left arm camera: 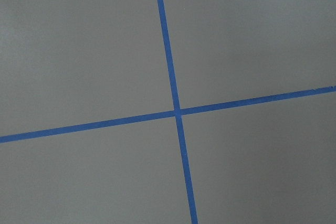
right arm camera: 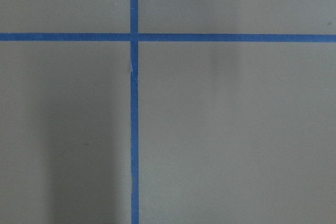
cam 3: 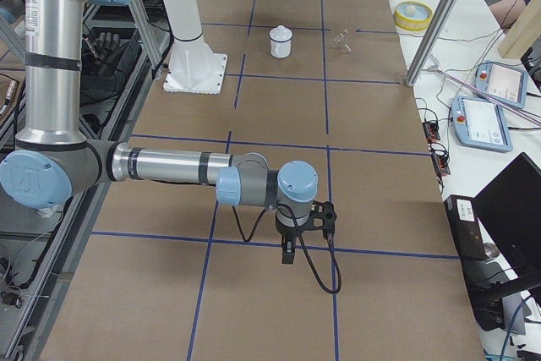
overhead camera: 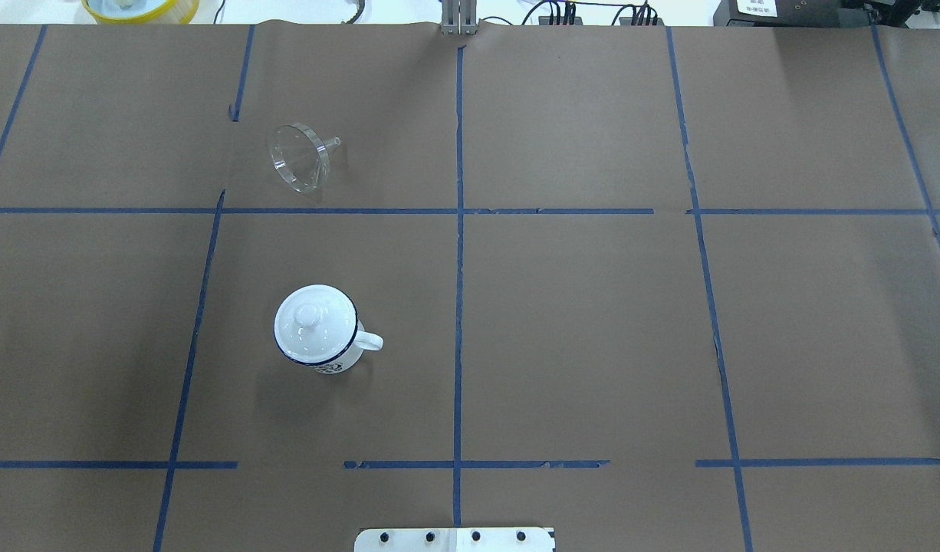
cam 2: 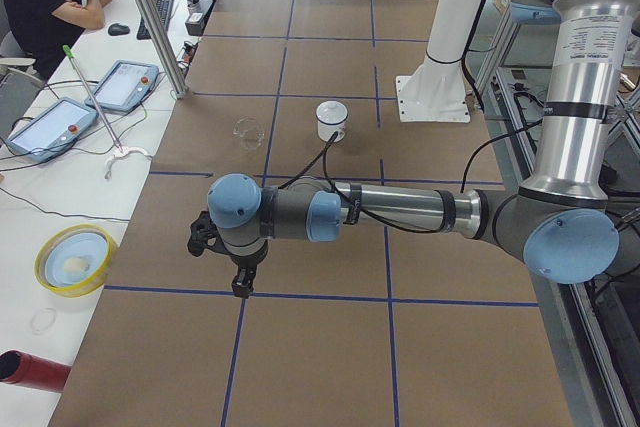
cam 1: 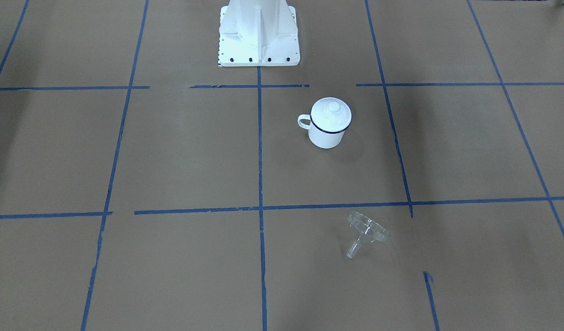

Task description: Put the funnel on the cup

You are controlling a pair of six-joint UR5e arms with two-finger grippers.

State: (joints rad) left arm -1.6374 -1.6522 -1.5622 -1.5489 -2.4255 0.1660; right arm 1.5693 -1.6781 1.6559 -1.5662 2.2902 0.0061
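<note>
**Funnel (cam 1: 367, 229) tipped over, cup (cam 1: 327, 135) lidded**

It lies on the worktop (cam 1: 171, 161), well apart from the cup — lift the lid (cam 1: 331, 112) off first, likely, then grip the funnel's rim. Jaws of the left arm (cam 2: 400, 212) and right arm (cam 3: 169, 165) hang far off; both are wide open.

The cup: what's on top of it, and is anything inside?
A white lid with a knob sits on the cup. It covers the opening, so the inside is hidden.
</note>
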